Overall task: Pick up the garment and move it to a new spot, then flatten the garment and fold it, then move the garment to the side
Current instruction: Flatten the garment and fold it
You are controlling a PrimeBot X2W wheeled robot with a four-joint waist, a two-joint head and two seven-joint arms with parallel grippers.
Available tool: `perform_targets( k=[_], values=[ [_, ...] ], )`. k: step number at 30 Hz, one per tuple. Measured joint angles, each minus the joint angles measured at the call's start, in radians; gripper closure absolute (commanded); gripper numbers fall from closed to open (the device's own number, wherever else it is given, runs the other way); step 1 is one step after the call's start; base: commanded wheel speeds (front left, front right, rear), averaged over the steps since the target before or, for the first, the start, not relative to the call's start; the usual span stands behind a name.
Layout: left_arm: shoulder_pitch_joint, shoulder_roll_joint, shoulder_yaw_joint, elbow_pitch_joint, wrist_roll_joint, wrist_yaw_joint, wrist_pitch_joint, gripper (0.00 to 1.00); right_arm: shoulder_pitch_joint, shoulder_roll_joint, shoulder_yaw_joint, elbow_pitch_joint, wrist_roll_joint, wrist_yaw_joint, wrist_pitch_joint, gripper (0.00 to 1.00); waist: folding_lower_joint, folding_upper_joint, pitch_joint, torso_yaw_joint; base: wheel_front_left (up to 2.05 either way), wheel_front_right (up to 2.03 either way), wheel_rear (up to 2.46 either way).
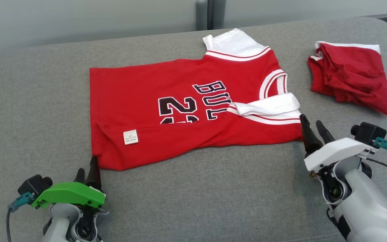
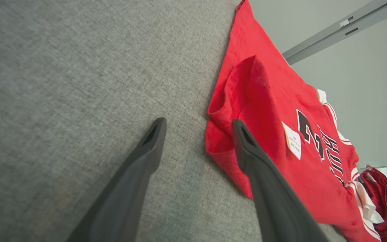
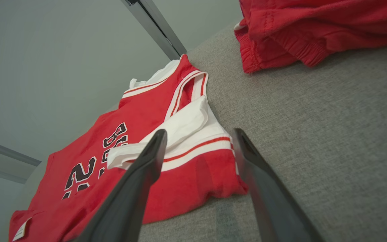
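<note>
Logging both grippers with fingers spread wide, nothing pinched in either. We find the red jersey (image 1: 186, 111) lying on the grey cushion (image 1: 213, 191) just ahead of the two grippers, spanning the gap between them, its near long edge doubled over onto the printed front.

Left gripper (image 1: 87, 164): the hem corner of the jersey sits right at its inner fingertip. In the left wrist view that finger overlaps the bunched corner, while the other finger stands over bare cushion. We cannot tell whether there is contact. A white tag (image 1: 130, 137) lies a little ahead and to its right.

Right gripper (image 1: 311, 119): the corner with the white-and-red striped trim lies at its inner fingertip, partly between the fingers in the right wrist view. A second red garment (image 1: 351, 77) lies crumpled further ahead and to the right, apart from the jersey.
</note>
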Motion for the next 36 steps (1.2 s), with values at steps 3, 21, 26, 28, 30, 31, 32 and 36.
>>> perform_targets(
  k=[3, 21, 26, 28, 30, 31, 32, 36],
  values=[
    [0.001, -0.001, -0.003, -0.001, -0.01, -0.008, 0.017, 0.0, 0.01, 0.01, 0.016, -0.006, 0.0, 0.004, 0.0, 0.0, 0.0, 0.0, -0.005, -0.017, 0.0, 0.0, 0.0],
    [-0.043, -0.002, -0.008, -0.012, -0.032, -0.008, 0.025, 0.85, 0.039, 0.026, 0.057, -0.013, 0.003, 0.009, -0.008, 0.0, 0.0, 0.0, 0.046, -0.07, 0.0, 0.0, 0.0],
    [-0.046, -0.005, -0.025, -0.01, -0.047, -0.009, 0.025, 1.0, 0.039, 0.034, 0.06, -0.007, 0.027, 0.009, -0.008, 0.0, 0.0, 0.0, 0.05, -0.065, 0.0, 0.0, 0.0],
    [-0.048, -0.007, -0.039, -0.01, -0.047, -0.015, 0.025, 1.0, 0.039, 0.033, 0.055, 0.002, 0.041, 0.009, -0.008, 0.0, 0.0, 0.0, 0.054, -0.055, 0.0, 0.0, 0.0],
    [-0.053, -0.007, -0.042, -0.011, -0.047, -0.018, 0.025, 1.0, 0.038, 0.034, 0.053, 0.009, 0.052, 0.009, -0.008, 0.0, 0.0, 0.0, 0.056, -0.046, 0.0, 0.0, 0.0],
    [-0.055, -0.007, -0.044, -0.011, -0.047, -0.023, 0.025, 1.0, 0.038, 0.035, 0.051, 0.011, 0.059, 0.009, -0.008, 0.0, 0.0, 0.0, 0.057, -0.042, 0.0, 0.0, 0.0],
    [-0.056, -0.007, -0.048, -0.013, -0.047, -0.026, 0.025, 1.0, 0.037, 0.037, 0.047, 0.011, 0.071, 0.009, -0.008, 0.0, 0.0, 0.0, 0.058, -0.037, 0.0, 0.0, 0.0],
    [-0.06, -0.009, -0.065, -0.018, -0.047, -0.035, 0.025, 1.0, 0.028, 0.055, 0.015, 0.017, 0.139, 0.009, -0.005, 0.0, 0.0, 0.0, 0.061, -0.018, 0.0, 0.0, 0.0]
  ],
)
